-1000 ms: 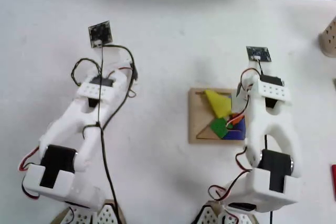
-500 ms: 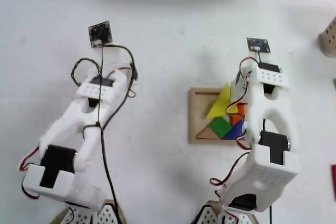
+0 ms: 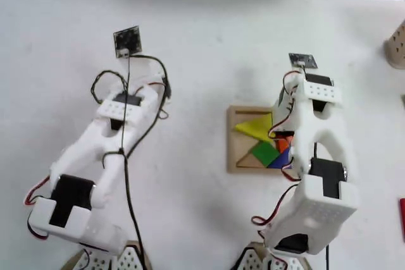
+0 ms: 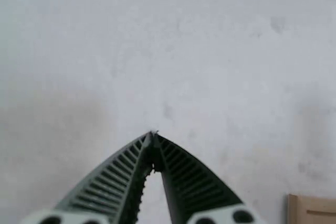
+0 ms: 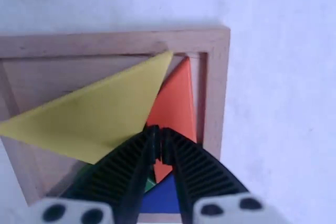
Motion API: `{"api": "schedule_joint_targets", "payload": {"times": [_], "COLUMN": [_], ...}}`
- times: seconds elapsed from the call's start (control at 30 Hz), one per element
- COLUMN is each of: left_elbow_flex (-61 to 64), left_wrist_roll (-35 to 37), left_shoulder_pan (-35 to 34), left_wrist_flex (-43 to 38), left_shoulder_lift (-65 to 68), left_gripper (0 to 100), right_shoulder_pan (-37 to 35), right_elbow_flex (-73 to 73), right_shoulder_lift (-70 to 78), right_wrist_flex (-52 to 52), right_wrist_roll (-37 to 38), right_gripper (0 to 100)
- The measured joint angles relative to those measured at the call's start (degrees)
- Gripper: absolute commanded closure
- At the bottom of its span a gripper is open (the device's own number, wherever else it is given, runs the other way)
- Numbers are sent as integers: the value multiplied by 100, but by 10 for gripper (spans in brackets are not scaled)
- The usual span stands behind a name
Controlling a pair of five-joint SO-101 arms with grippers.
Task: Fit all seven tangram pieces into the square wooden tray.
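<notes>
Two claws, both pressed together. L claw (image 4: 153, 139): over bare white tabletop (image 4: 210, 51), holding nothing, well apart from the tray. Square wooden tray (image 3: 235, 132) sits right of centre, partly under the R arm. In it: big yellow triangle (image 3: 255, 127) lying skewed w/ one tip at a tray corner, green piece (image 3: 264, 153), blue piece (image 3: 282, 159), orange triangle (image 5: 176, 100) along the wall. R claw (image 5: 158, 136): tips at the yellow/orange seam.

One square wooden tray (image 3: 235, 138); four coloured pieces (yellow triangle (image 3: 254, 128), orange triangle (image 5: 175, 98), green piece (image 3: 264, 153), blue piece (image 3: 280, 160)); two white robot arms (image 3: 101, 143) (image 3: 321, 140).
</notes>
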Motion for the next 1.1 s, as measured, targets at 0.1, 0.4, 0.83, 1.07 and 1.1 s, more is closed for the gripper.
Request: {"api": "schedule_joint_targets", "payload": {"times": [0.1, 0.4, 0.83, 1.07, 1.1], "left_elbow_flex": [0, 0, 0, 0, 0], "left_wrist_roll": [0, 0, 0, 0, 0], "left_shoulder_pan": [0, 0, 0, 0, 0], "left_wrist_flex": [0, 0, 0, 0, 0], "left_shoulder_lift": [0, 0, 0, 0, 0], "left_gripper": [977, 977, 977, 977, 977], "right_shoulder_pan": [-141, -308, -624, -202, -202], "right_elbow_flex": [0, 229, 571, 536, 536], "right_shoulder_lift": [0, -246, -668, -501, -501], "right_wrist_flex": [18, 132, -484, -492, -484], "right_wrist_roll": [0, 0, -9, -18, -9], "right_gripper": [981, 981, 981, 981, 981]}}
